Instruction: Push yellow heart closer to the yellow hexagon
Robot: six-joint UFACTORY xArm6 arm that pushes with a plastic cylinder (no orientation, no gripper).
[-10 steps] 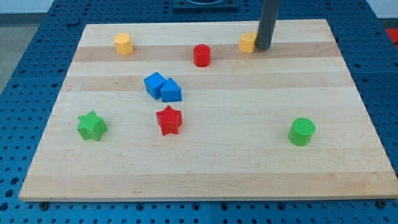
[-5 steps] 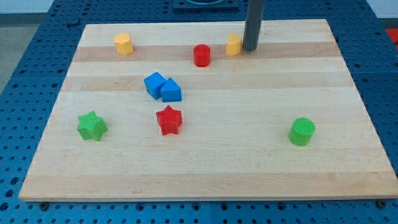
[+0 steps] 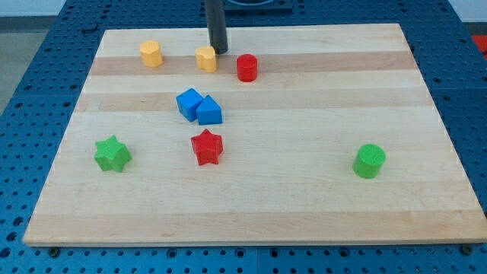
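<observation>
The yellow heart (image 3: pixel 205 58) lies near the view's top, left of centre, between the yellow hexagon (image 3: pixel 151 54) and the red cylinder (image 3: pixel 246 68). A gap of about one block's width separates the heart from the hexagon. My tip (image 3: pixel 219 51) stands on the board touching the heart's upper right side. The rod rises out of the view's top.
A blue cube (image 3: pixel 189 103) and a blue triangular block (image 3: pixel 209 112) touch each other below the heart. A red star (image 3: pixel 206 147) lies under them. A green star (image 3: pixel 112 154) is at the view's left, a green cylinder (image 3: pixel 370 161) at the right.
My tip has swept left along the board's top, pushing the yellow heart from right of the red cylinder to its left, much nearer the yellow hexagon.
</observation>
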